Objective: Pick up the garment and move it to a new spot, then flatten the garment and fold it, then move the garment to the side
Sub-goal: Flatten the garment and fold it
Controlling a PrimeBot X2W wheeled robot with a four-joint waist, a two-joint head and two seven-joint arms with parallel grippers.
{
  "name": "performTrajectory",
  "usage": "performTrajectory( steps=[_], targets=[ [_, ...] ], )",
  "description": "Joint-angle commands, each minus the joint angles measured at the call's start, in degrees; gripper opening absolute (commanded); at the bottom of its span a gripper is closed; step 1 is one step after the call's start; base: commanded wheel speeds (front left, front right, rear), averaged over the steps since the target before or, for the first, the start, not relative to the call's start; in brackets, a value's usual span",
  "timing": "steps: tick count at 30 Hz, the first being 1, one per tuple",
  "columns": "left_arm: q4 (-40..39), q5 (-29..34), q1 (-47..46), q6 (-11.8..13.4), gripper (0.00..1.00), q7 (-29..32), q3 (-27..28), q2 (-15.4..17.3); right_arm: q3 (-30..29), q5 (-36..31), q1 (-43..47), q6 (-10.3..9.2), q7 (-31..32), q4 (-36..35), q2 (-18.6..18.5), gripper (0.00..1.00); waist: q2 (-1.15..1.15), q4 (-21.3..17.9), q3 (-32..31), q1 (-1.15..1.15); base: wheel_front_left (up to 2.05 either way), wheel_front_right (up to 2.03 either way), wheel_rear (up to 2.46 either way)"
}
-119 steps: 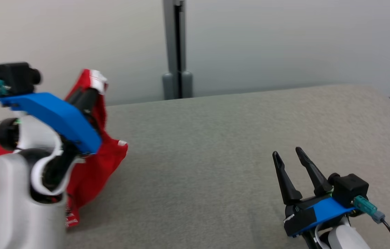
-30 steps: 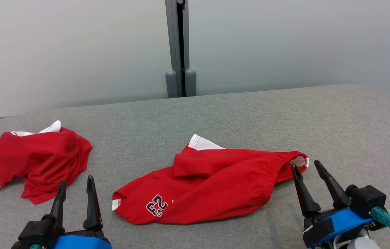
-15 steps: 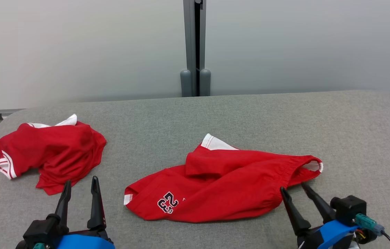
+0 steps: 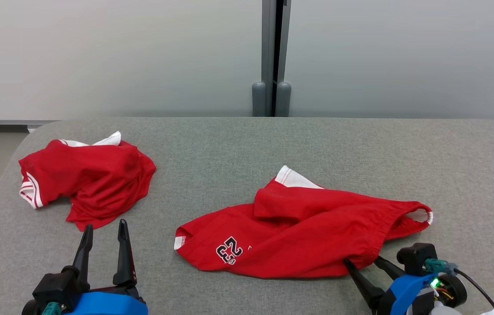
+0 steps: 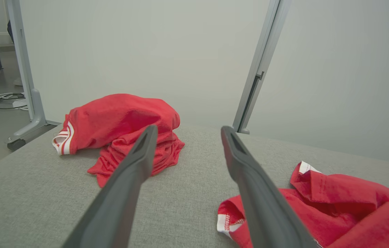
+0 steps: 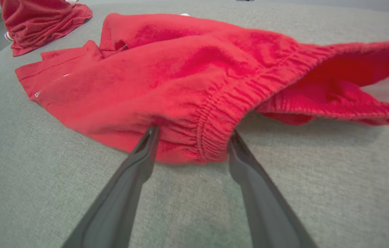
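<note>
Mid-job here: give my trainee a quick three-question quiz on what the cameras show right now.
1. True or false: the right gripper is shut on the shorts.
2. Which part of the shorts sits between the right gripper's fingertips? A) the numbered leg hem B) the elastic waistband C) the white trim
3. Fill in: ___ red garments lie on the grey table.
Key: 1 false, its jaws stand open on either side of the fabric; 2 B; 3 two, the shorts and a crumpled garment ahead of the left gripper.
</note>
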Motion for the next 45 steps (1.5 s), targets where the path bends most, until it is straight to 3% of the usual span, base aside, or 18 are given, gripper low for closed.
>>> performTrajectory(
  steps=[1,2,3,4,11,17,23,26,29,35,39,40,41,42,45],
  targets=[
    [0.1,0.3,-1.0,-0.3,1.00,-0.2,0.1,0.0,0.4,0.2,-1.1,0.01,-0.5,0.3,-0.5,0.84,0.00,0.3,0.3,0.00,0.00,0.00,0.00],
    [0.2,0.3,-1.2,-0.3,1.00,-0.2,0.2,-0.1,1.2,0.5,-1.5,0.01,-0.8,0.6,-0.7,0.55,0.00,0.4,0.3,0.00,0.00,0.00,0.00],
    [0.3,0.4,-1.3,-0.4,1.00,-0.2,0.3,-0.2,2.3,0.8,-1.7,0.01,-1.0,0.5,-0.9,0.39,0.00,0.6,0.5,0.00,0.00,0.00,0.00],
    [0.4,0.5,-1.3,-0.4,1.00,-0.2,0.4,-0.2,3.4,1.1,-2.0,0.01,-1.2,0.3,-1.1,0.00,0.00,0.7,0.5,0.00,0.00,0.00,0.00],
    [0.8,0.4,-1.2,-0.8,1.00,-0.2,1.1,-0.6,9.6,11.4,-1.8,0.01,0.4,-8.9,-6.6,0.00,0.00,0.8,0.9,0.00,0.00,0.00,0.00],
    [1.2,0.7,-1.7,-1.0,1.00,-0.2,1.1,-0.7,10.5,24.6,-3.4,0.01,2.4,-22.3,-14.7,0.00,0.00,1.0,0.9,0.00,0.00,0.00,0.00],
    [1.5,0.7,-2.9,-1.3,1.00,-0.2,0.3,-0.8,9.9,36.0,-8.2,0.01,6.0,-27.5,-20.2,0.00,0.00,3.3,2.3,0.00,0.00,0.00,0.00],
    [1.6,0.4,-3.8,-1.4,1.00,-0.2,-0.2,-0.8,9.3,40.7,-11.8,0.01,8.8,-25.3,-21.5,0.00,0.00,5.2,3.7,0.00,0.00,0.00,0.00],
    [1.9,-0.8,-4.8,-1.1,1.00,-0.2,-1.4,-0.9,8.9,43.9,-15.5,0.01,12.2,-18.8,-22.6,0.00,0.00,7.4,5.1,0.00,0.00,0.00,0.00],
    [2.3,-2.6,-6.4,-0.6,1.00,-0.2,-3.6,-0.9,9.3,45.8,-21.9,0.01,15.6,-2.2,-21.5,0.00,0.00,11.8,7.5,0.00,0.00,0.00,0.00],
    [2.6,-2.9,-6.8,-0.4,1.00,-0.2,-4.6,-0.9,10.4,46.2,-23.4,0.01,16.3,5.3,-20.8,0.00,0.00,13.5,7.8,0.00,0.00,0.00,0.00],
    [2.7,-3.0,-6.8,-0.3,1.00,-0.2,-4.7,-0.9,10.6,46.3,-23.5,0.01,15.8,6.6,-20.5,0.13,0.00,13.6,7.7,0.00,0.00,0.00,0.00],
    [2.7,-3.0,-6.8,-0.1,1.00,-0.2,-4.8,-0.9,10.8,46.6,-23.3,0.01,15.5,7.6,-19.9,0.45,0.00,13.6,7.5,0.00,0.00,0.00,0.00],
    [2.8,-2.9,-6.7,-0.1,1.00,-0.2,-4.8,-0.9,11.0,47.0,-22.9,0.01,15.2,8.1,-19.1,1.00,0.00,13.3,7.1,0.00,0.00,0.00,0.00],
    [2.8,-2.5,-6.5,0.0,1.00,-0.2,-4.5,-0.9,11.9,46.5,-22.0,0.01,13.1,8.2,-18.6,1.00,0.00,11.9,6.2,0.00,0.00,0.00,0.00]
  ],
)
